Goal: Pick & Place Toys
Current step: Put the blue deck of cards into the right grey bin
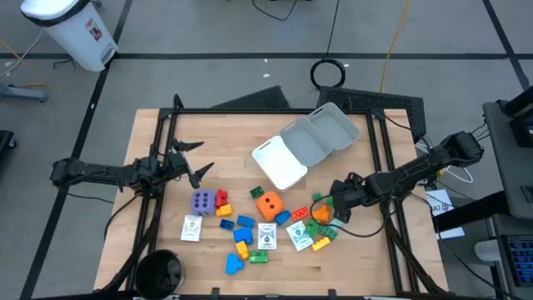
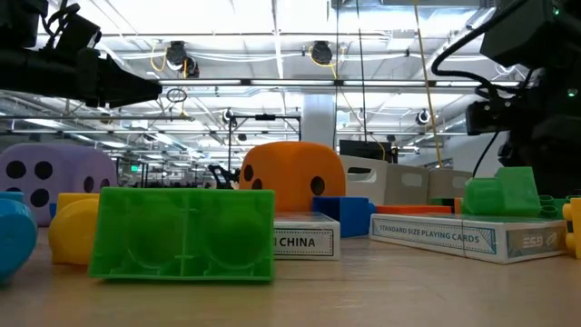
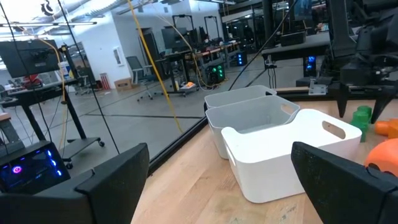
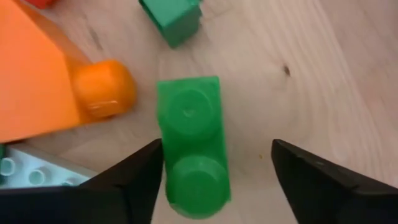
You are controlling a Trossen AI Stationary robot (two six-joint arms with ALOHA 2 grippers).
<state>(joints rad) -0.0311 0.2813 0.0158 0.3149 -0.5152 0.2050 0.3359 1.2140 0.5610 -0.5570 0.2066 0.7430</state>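
Observation:
Small plastic bricks, an orange die [image 1: 268,202], a purple die [image 1: 202,200] and white picture cards [image 1: 266,236] lie scattered on the wooden table's near half. My right gripper [image 1: 333,208] points steeply down over the bricks at the right, open. A green two-stud brick [image 4: 189,146] lies flat on the table between its fingers, studs up, beside an orange brick [image 4: 43,81]. My left gripper [image 1: 196,162] hovers level over the table's left side, open and holding nothing. My right gripper comes from above with its fingers either side of the green brick, across its length. One finger [image 4: 134,180] stands right against the brick's long side [image 4: 163,168]; I cannot tell whether it touches. The other finger [image 4: 317,180] is well clear.
A white tray [image 1: 281,162] and a grey tray [image 1: 321,133] stand side by side at the table's far middle. A small green brick [image 4: 173,18] lies just beyond the two-stud one. A black round object [image 1: 158,271] sits at the near left corner.

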